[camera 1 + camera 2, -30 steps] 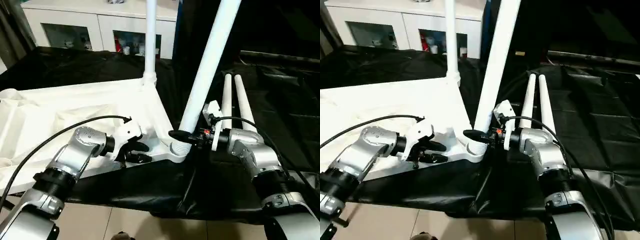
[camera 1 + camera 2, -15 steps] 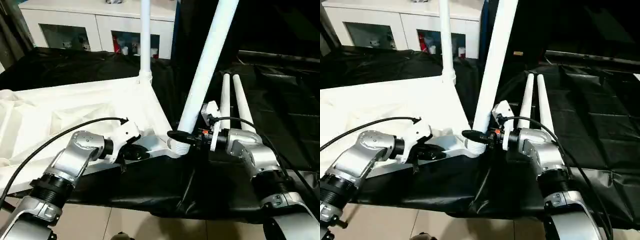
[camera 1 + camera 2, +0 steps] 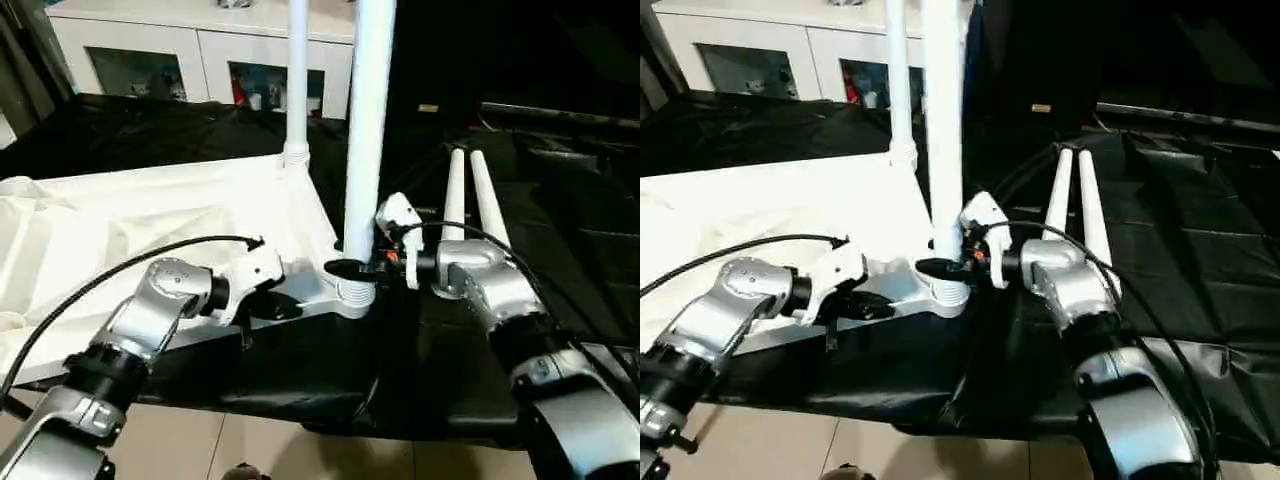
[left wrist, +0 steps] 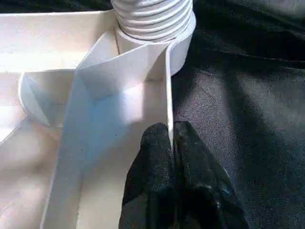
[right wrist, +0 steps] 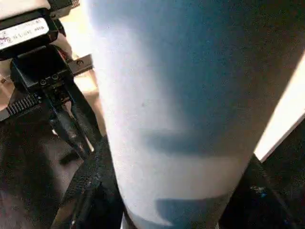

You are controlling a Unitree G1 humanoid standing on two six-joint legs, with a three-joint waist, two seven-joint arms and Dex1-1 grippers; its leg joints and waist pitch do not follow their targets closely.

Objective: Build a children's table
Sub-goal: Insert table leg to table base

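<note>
At the near corner socket [image 3: 352,297] of the upturned tabletop [image 3: 150,225], right claw [image 3: 345,268] clamps the leg [image 3: 368,120] low, holding it upright so the threads seat square. Left claw [image 4: 172,143] pinches the tabletop's edge rib, bracing against twist. One leg [image 3: 297,70] already stands; two spare legs [image 3: 470,200] lie on the desk [image 3: 560,230].

Bright overhead light, dark surroundings; right wrist view blurred, bluish shadow on leg [image 5: 181,95]
</note>
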